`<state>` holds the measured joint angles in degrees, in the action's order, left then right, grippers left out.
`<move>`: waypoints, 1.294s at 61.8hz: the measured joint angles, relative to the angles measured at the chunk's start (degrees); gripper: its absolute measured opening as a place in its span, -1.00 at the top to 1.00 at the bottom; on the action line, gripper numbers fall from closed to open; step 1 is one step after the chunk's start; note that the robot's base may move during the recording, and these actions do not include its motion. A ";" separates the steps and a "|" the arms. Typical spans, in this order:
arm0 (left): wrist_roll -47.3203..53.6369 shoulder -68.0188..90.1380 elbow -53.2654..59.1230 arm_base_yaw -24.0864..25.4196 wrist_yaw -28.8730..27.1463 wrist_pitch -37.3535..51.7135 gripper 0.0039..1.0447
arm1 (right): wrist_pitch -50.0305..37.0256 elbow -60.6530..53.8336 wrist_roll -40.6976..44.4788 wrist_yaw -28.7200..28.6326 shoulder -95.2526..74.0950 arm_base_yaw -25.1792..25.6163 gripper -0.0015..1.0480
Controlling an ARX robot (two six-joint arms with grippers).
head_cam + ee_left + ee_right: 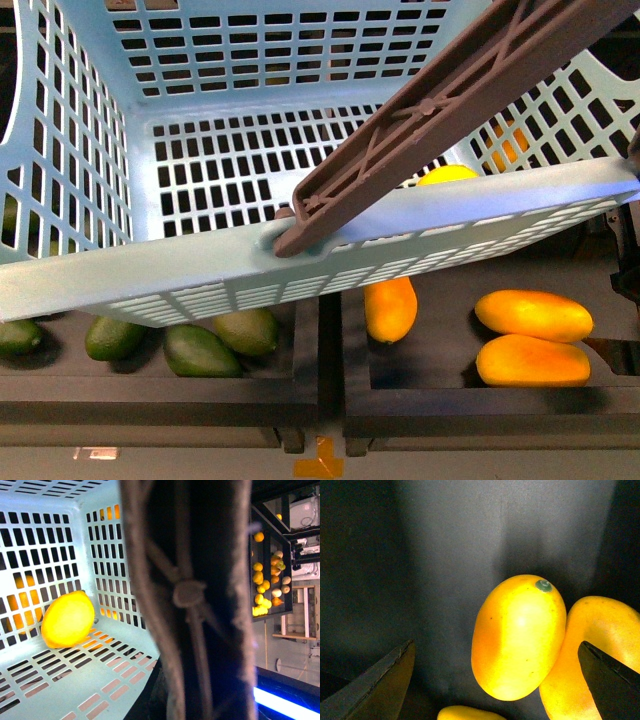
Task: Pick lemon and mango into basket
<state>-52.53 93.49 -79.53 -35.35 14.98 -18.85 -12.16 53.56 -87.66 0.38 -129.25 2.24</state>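
Note:
The teal basket (200, 270) hangs tilted close to the front camera, its brown handle (450, 110) slanting up to the right. My left gripper is shut on that handle (190, 595), which hides its fingers. The lemon (67, 619) lies inside the basket on the slotted bottom, and it peeks over the rim as the lemon (447, 174). Three mangoes (390, 308) (533, 315) (533, 361) lie in the black tray below. My right gripper (496, 645) hangs open over one mango (517, 635), a finger on either side and clear of it. A second mango (592, 650) touches the first.
Dark green oval fruits (200, 350) lie in the left black tray (150, 390), parted from the mango tray by a raised divider (330, 340). Orange fruit (505, 140) shows through the basket's lattice. A distant shelf of mixed fruit (265, 580) shows in the left wrist view.

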 joint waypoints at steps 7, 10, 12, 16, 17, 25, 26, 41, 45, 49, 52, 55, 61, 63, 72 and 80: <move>0.00 0.00 0.00 0.00 0.00 -0.02 0.92 | 0.24 1.29 -0.28 -0.22 -0.83 -0.39 -0.83; 0.00 0.00 0.00 0.00 0.00 -0.02 0.92 | 0.28 1.84 -0.42 -0.31 -1.25 -0.50 -0.83; 0.00 0.00 0.00 0.00 0.00 -0.02 0.92 | 0.28 2.16 -0.55 -0.42 -1.49 -0.61 -0.83; 0.00 0.00 0.00 0.00 0.00 -0.02 0.92 | 0.31 2.64 -0.98 -0.48 -2.08 -0.74 -0.83; 0.00 0.00 0.00 0.00 0.00 -0.02 0.92 | 0.31 2.71 -1.03 -0.50 -2.14 -0.77 -0.83; 0.00 0.00 0.00 0.00 -0.02 -0.02 0.92 | 0.33 3.52 -1.51 -0.87 -3.43 -1.14 -0.83; 0.00 0.00 0.00 0.00 -0.04 -0.02 0.92 | 0.33 3.56 -1.53 -0.87 -3.56 -1.16 -0.83; 0.00 0.00 0.00 0.00 -0.02 -0.02 0.92 | 0.92 5.44 -1.57 -1.29 -5.86 -1.38 -0.83; 0.00 0.00 0.00 0.00 -0.02 -0.02 0.92 | 1.46 6.71 -1.53 -1.27 -6.84 -1.38 -0.83; -0.02 0.00 0.00 0.00 0.00 -0.02 0.92 | 2.29 8.31 -1.51 -1.29 -8.28 -1.38 -0.83; 0.00 0.00 0.00 0.00 0.00 -0.02 0.92 | 2.51 8.79 -1.49 -1.29 -8.79 -1.38 -0.83; 0.00 0.00 0.00 0.00 0.00 -0.02 0.92 | 2.91 9.38 -1.44 -1.31 -9.33 -1.38 -0.83; 0.00 0.00 0.00 0.00 -0.04 -0.02 0.92 | 3.45 10.51 -1.29 -1.29 -10.27 -1.38 -0.83; 0.00 0.00 0.00 0.00 -0.04 -0.02 0.92 | 3.76 11.02 -1.20 -1.29 -10.64 -1.38 -0.83; 0.00 0.00 0.00 0.00 -0.02 0.00 0.92 | 4.17 12.11 -1.01 -1.29 -11.72 -1.38 -0.67; 0.00 0.00 0.00 0.00 -0.04 0.00 0.92 | 4.04 12.04 -0.77 -1.31 -12.09 -1.38 -0.31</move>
<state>-52.53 93.49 -79.53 -35.35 14.94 -18.85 -8.12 65.60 -88.42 -0.93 -141.34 0.86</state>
